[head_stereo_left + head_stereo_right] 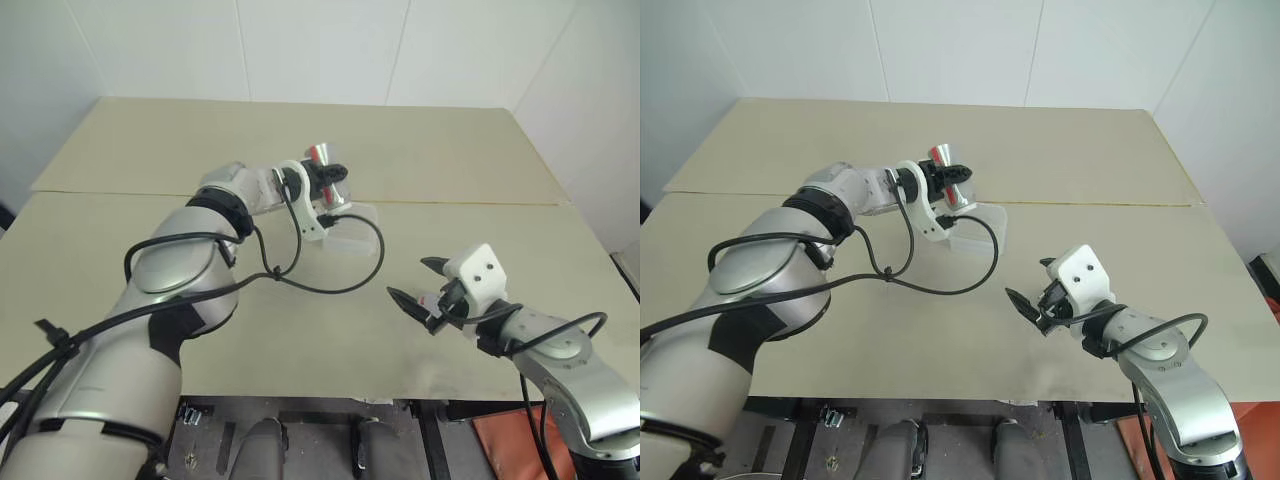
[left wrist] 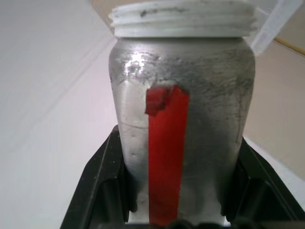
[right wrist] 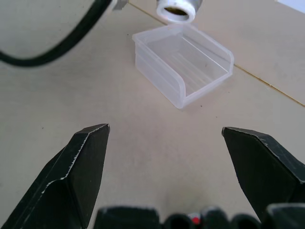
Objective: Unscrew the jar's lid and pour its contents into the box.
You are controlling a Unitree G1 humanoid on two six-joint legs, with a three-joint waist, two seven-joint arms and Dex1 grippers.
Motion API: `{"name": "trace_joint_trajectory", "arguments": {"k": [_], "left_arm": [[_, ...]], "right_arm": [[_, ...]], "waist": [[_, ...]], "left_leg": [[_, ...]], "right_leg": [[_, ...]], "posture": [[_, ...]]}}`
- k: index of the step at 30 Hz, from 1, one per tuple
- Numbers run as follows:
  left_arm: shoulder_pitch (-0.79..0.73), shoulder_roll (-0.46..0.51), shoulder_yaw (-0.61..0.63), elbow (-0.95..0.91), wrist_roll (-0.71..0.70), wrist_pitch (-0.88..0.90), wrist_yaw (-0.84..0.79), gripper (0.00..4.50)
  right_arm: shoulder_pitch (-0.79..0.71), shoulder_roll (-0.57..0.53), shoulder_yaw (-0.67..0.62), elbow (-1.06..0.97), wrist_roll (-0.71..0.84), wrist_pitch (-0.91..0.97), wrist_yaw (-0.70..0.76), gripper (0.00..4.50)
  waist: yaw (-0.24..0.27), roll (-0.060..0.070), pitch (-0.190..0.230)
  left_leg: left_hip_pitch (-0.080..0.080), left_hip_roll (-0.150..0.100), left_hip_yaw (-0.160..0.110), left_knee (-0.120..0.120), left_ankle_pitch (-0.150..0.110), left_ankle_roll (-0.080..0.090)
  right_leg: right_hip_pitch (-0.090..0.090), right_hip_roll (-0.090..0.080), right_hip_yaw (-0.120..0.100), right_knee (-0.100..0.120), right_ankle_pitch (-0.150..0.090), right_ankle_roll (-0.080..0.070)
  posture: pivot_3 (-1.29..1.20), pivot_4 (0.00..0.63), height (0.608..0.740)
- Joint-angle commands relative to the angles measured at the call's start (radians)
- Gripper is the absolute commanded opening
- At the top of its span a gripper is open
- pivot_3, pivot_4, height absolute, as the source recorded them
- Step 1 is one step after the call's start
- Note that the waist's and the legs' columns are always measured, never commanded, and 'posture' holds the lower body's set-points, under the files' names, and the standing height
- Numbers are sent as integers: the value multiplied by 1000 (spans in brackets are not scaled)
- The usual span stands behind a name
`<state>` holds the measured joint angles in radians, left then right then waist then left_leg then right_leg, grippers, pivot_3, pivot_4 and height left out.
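A broad beige table (image 1: 450, 160) fills the room in front of me, a seam running across it from side to side. On it, just on the near side of that seam, sits the box (image 3: 183, 67), a low translucent white container with rounded corners; its ribbed floor looks bare, with nothing in it that I can make out.

Above the box's far edge, the left gripper (image 1: 328, 185) has its black fingers (image 2: 97, 183) clamped on the sides of the jar (image 2: 181, 124), holding it clear of the table and tipped over. The jar is silvery with a red stripe down its side, and its white threaded neck is uncovered. From the right wrist, the round mouth faces down toward the box and looks dark inside; I cannot tell what it contains.

Nearer to me and off to the right, well apart from the box, the right gripper (image 1: 418, 283) hovers over the tabletop with its two black fingers (image 3: 78, 167) spread wide, grasping nothing.
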<state>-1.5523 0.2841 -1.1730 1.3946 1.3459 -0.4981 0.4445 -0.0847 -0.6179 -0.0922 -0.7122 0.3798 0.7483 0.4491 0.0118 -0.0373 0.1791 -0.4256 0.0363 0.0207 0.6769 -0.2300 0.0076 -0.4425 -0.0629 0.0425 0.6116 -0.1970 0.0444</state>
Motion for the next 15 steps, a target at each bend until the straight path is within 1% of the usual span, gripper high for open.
{"name": "trace_joint_trajectory", "arguments": {"k": [1,6,7,8,9,12,13,15], "left_arm": [[-49,-4,3,18,1,34,-2,2000],[-40,-1,70,23,-64,37,-62,2000],[-31,2,101,24,-95,31,-86,2000],[-22,6,126,23,-120,30,-101,2000],[-18,12,126,22,-118,32,-96,2000],[7,32,196,20,-185,32,-135,2000],[18,37,244,20,-232,26,-173,2000],[54,43,398,19,-389,11,-303,2000]], "right_arm": [[17,-8,-47,-59,9,20,-19,4444],[47,-24,-52,-76,-1,36,-22,4444],[49,-26,-52,-75,0,37,-21,4444],[47,-29,-49,-72,-3,37,-20,4444],[43,-30,-47,-68,-2,38,-19,4444],[25,-35,-35,-49,-3,37,-12,4444],[19,-37,-31,-42,-4,35,-8,4444],[8,-43,-21,-25,-9,28,2,4444]], "waist": [[-1,0,0],[0,0,0],[0,0,0],[0,0,0],[0,0,0],[-2,0,0],[-3,0,0],[-2,0,0]], "left_leg": [[0,0,0,0,0,0],[0,0,0,1,0,0],[0,0,0,2,0,0],[0,0,0,2,0,0],[0,0,0,2,0,0],[1,0,0,2,0,0],[1,0,0,2,0,0],[1,0,0,2,0,0]], "right_leg": [[0,0,0,0,0,0],[0,0,0,2,0,0],[0,0,0,2,1,-1],[0,0,0,2,1,0],[0,0,1,2,1,-1],[0,0,1,2,1,-1],[0,0,1,3,2,-2],[0,0,1,3,2,-2]], "posture": [[0,150,740],[0,150,740],[0,150,740],[0,150,740],[0,150,740],[0,150,740],[0,150,740],[0,150,740]]}}
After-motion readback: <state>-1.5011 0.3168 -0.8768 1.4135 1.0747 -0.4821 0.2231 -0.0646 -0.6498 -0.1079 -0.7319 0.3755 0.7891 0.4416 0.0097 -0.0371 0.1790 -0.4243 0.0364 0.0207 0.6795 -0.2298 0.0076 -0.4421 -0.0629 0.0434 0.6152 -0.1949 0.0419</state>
